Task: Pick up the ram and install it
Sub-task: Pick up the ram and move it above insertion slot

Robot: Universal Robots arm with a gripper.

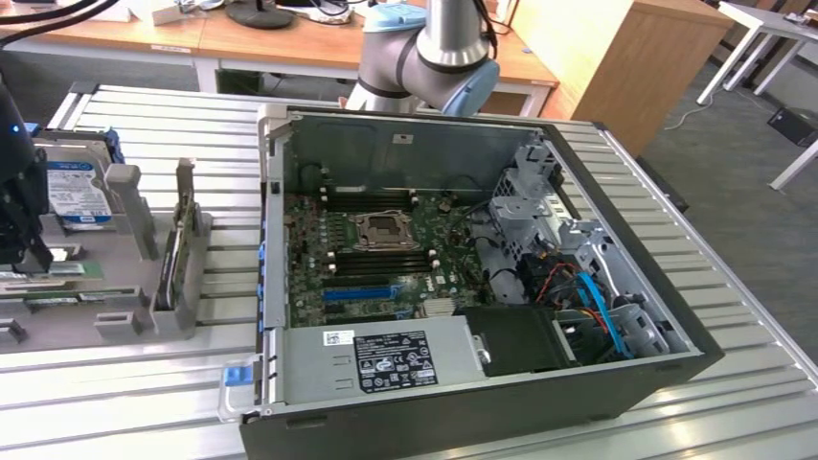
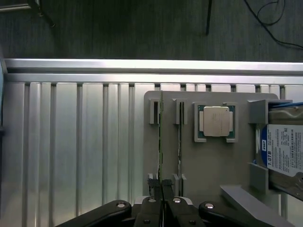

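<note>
One slatted table [image 1: 153, 105], wooden desks [image 1: 128, 34]

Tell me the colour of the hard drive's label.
Label: white with a blue band, best in the wrist view.

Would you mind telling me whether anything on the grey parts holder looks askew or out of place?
Nothing stands out. The ram is in the gripper, out of its slot, and the second stick stands on edge, straight in its slot of the grey holder; the processor sits square in its pocket, and the hard drive rests in its bracket.
</note>
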